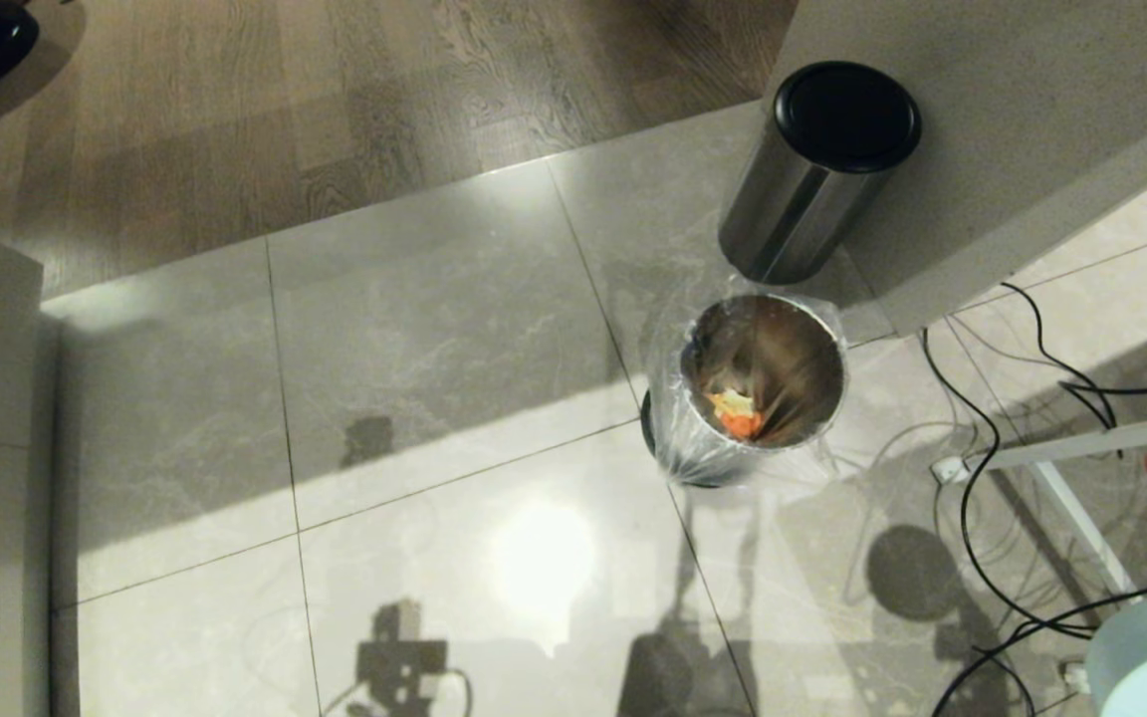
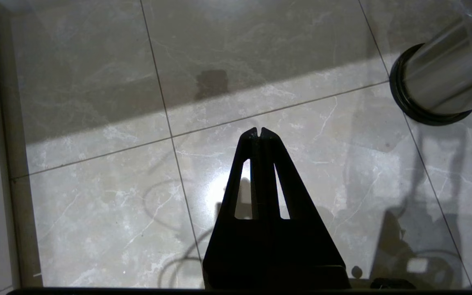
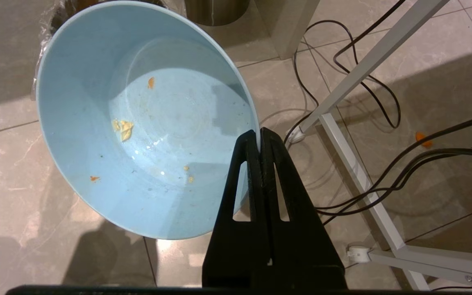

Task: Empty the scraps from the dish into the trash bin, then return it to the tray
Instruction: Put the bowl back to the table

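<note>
Only crumbs clung inside the light-blue bowl (image 3: 146,123) pinched by its rim in the closed right gripper (image 3: 262,135), so carrying it level to the tray looked wisest.

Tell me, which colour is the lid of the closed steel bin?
Black; the lid shows best in the head view.

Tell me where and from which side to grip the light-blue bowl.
Grip the dish by its thin rim, one finger inside and one outside, as the right gripper does now. The smooth flaring wall offers nothing else to pinch; I would come from the near edge.
</note>
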You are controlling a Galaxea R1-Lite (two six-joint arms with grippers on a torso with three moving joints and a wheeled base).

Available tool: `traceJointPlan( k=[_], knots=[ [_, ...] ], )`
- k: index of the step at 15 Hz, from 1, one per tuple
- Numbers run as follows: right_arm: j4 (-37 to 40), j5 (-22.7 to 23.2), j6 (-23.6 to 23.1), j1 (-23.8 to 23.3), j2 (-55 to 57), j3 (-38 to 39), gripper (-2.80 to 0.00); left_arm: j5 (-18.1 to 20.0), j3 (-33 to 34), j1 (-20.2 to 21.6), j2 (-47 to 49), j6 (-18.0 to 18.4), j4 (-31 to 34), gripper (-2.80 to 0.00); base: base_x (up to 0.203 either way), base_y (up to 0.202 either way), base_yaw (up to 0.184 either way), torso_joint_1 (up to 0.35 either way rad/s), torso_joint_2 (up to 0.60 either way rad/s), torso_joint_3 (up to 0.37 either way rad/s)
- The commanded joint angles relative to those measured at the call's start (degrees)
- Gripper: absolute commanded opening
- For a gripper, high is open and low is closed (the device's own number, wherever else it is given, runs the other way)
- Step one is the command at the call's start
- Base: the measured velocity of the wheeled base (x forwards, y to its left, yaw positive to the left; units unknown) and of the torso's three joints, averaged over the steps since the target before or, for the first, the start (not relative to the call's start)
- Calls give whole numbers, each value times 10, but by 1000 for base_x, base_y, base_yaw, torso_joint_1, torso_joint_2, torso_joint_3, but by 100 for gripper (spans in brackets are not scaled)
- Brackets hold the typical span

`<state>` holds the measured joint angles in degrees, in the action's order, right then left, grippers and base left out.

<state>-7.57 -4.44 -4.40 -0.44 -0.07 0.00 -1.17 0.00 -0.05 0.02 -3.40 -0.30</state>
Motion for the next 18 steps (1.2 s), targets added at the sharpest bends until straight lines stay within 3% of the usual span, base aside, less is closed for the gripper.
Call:
traceJointPlan(
  k=[1,18],
  knots=[
    [-1,0,6,0,1,0,-280,-1,0,0,1,0,0,-280,0,0,0,0,0,0],
    [0,0,9,0,1,0,-280,-1,0,0,1,-1,0,-280,0,0,0,0,0,0]
  ],
)
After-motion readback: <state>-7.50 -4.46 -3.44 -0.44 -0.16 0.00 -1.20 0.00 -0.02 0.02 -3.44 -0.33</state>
